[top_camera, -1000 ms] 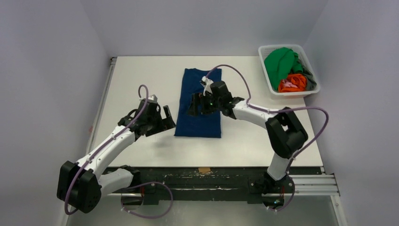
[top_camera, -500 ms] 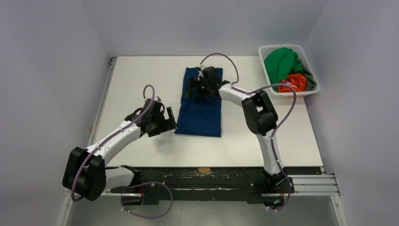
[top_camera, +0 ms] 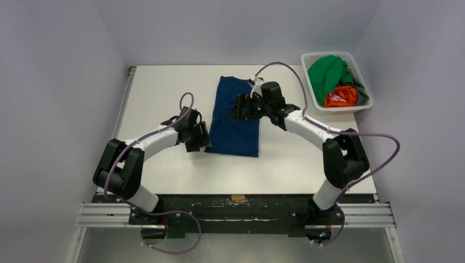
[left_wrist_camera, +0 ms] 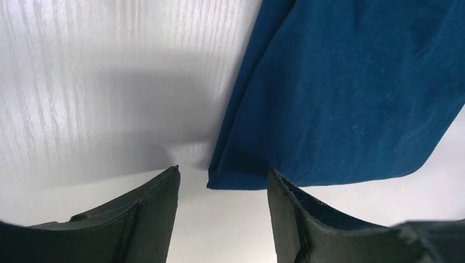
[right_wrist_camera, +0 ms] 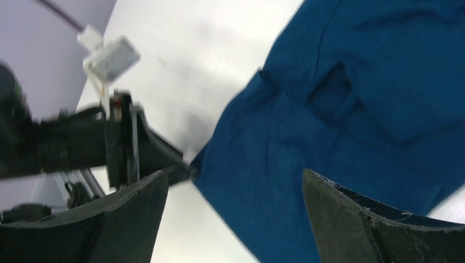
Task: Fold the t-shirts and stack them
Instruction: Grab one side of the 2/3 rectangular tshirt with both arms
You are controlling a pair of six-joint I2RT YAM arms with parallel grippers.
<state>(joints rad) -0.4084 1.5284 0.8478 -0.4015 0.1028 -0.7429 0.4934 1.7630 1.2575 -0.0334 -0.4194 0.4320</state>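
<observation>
A navy blue t-shirt (top_camera: 234,127), folded into a long strip, lies flat in the middle of the table; no print shows. It fills much of the left wrist view (left_wrist_camera: 351,93) and of the right wrist view (right_wrist_camera: 340,137). My left gripper (top_camera: 204,137) is open and empty at the strip's near-left corner, the corner lying just ahead of the gap between its jaws (left_wrist_camera: 222,181). My right gripper (top_camera: 237,108) is open and empty over the strip's upper middle (right_wrist_camera: 236,186). The green t-shirt (top_camera: 324,73), orange t-shirt (top_camera: 340,97) and dark grey t-shirt (top_camera: 360,93) lie bunched in the basket.
A white slotted basket (top_camera: 362,107) stands at the table's far right corner. The table's left edge has a metal rail (top_camera: 122,115). The left gripper's fingers show at the left of the right wrist view (right_wrist_camera: 137,148).
The left gripper has moved right and down to the shirt's near-left corner. The right gripper swung from the shirt's middle to its far end and back to the upper middle.
</observation>
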